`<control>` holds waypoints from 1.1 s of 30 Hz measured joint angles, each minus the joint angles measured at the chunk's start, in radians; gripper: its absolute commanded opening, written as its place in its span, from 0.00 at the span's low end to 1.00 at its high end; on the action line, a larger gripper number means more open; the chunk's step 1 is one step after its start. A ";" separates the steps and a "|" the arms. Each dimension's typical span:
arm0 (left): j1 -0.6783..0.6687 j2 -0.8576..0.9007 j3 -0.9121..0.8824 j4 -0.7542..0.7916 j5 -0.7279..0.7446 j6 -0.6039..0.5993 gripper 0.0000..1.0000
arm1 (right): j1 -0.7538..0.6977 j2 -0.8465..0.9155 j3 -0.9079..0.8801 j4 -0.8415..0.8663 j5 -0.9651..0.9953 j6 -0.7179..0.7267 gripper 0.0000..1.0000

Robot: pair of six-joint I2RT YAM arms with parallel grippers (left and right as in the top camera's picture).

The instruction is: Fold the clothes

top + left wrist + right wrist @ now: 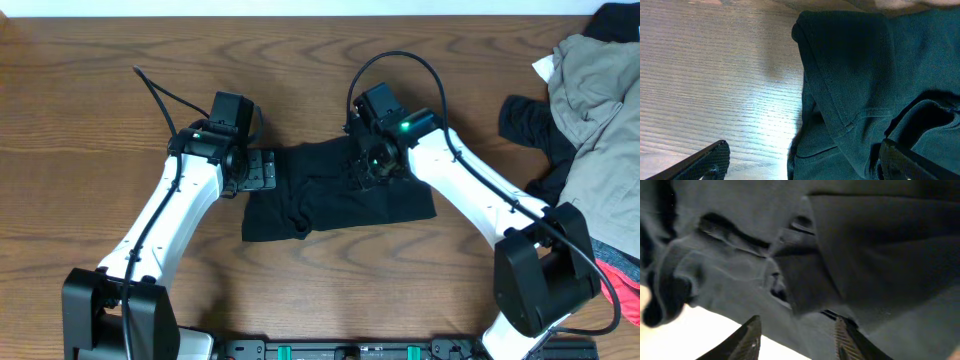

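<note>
From above, one plain black fabric shirt (335, 195) lies crumpled and partly doubled over in the middle of the brown wood-grain table (90, 120), between the two white arms. The left claw (252, 170) sits at its left edge, and the right claw (368, 168) is over its upper right part. At the table's right edge is a heap of other clothes. I count at least three: a khaki-grey garment (600, 100), a black garment (528, 128) and a coral-pink garment (622, 292).

Through the left wrist camera, the left claw (805, 165) is spread wide and grips nothing. One finger is over bare wood and the other over a ribbed, stitched hem of the shirt (875, 75).

Through the right wrist camera, the right claw (797, 342) also stands parted with nothing pinched, and rumpled shirt (790, 245) folds lie close beneath it.

I'd judge the shirt light, limp and not slippery. It will sag and bunch, so it is best pinched at a hem or corner, one layer at a time.
</note>
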 measured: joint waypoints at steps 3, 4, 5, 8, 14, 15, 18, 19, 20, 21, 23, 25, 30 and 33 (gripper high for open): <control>0.000 0.000 0.000 0.000 0.000 0.000 0.96 | -0.022 0.000 0.000 -0.037 0.063 0.013 0.43; 0.000 0.000 0.000 0.000 0.000 0.000 0.96 | -0.033 0.000 0.000 -0.053 0.086 0.023 0.42; 0.000 0.000 0.000 0.000 0.000 0.000 0.96 | -0.044 0.000 0.000 -0.066 0.108 0.034 0.42; 0.000 0.000 0.000 0.000 0.000 0.000 0.96 | -0.087 0.000 0.000 -0.087 0.146 0.061 0.41; 0.000 0.000 0.000 0.000 0.000 0.000 0.96 | -0.135 0.002 0.000 -0.076 0.112 0.084 0.39; 0.000 0.000 0.000 0.000 0.000 0.000 0.96 | -0.135 0.004 0.000 -0.070 0.102 0.085 0.39; 0.000 0.000 0.000 0.000 0.000 0.000 0.96 | -0.134 0.022 0.000 -0.057 0.081 0.088 0.35; 0.000 0.000 0.000 0.000 0.000 0.000 0.96 | -0.134 0.035 0.000 -0.054 0.077 0.092 0.34; 0.000 0.000 0.000 0.000 0.000 0.000 0.96 | -0.134 0.045 0.000 -0.053 0.078 0.096 0.33; 0.000 0.000 0.000 0.000 0.000 0.000 0.96 | -0.134 0.056 0.000 -0.053 0.082 0.106 0.33; 0.000 0.000 0.000 0.000 0.000 0.000 0.96 | -0.134 0.085 0.000 -0.050 0.100 0.127 0.33; 0.000 0.000 0.000 0.000 0.000 0.000 0.96 | -0.135 0.103 0.000 -0.040 0.109 0.139 0.33; 0.000 0.000 0.000 0.000 0.000 0.000 0.96 | -0.135 0.108 0.000 -0.017 0.097 0.146 0.35; 0.000 0.000 0.000 0.000 0.000 0.000 0.96 | -0.135 0.108 0.000 -0.005 0.052 0.143 0.37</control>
